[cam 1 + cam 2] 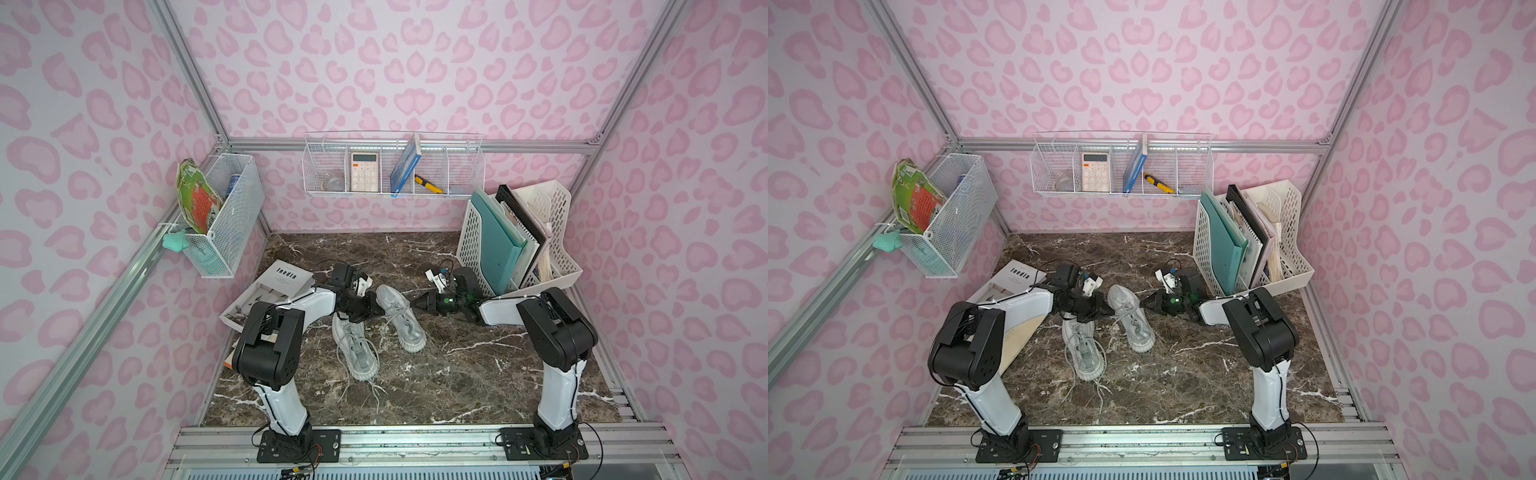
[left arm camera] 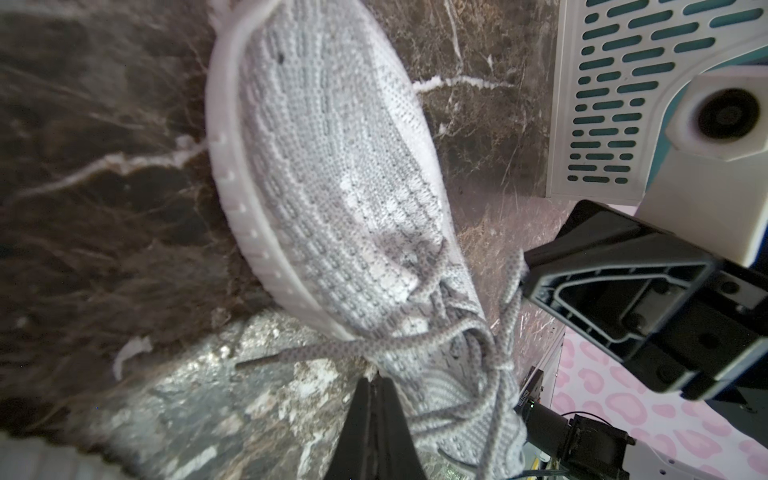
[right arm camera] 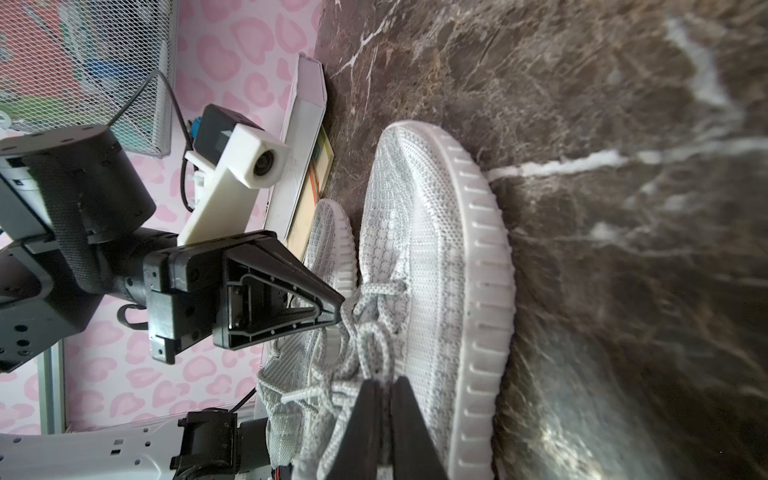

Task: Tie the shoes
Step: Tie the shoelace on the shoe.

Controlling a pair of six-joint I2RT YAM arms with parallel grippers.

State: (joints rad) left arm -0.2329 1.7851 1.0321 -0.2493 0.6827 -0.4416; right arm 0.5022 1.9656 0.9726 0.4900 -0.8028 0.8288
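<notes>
Grey knit shoes (image 1: 400,320), brown marbled table (image 1: 478,374)

Both top views are bright and evenly lit, slightly soft, with only faint shadow beside the shoe (image 1: 400,320) on the table (image 1: 478,374). In both wrist views the knit of the shoe is sharp; marble away from the shoe smears into blur, and pale silvery glare washes the table just beside the shoe.
</notes>
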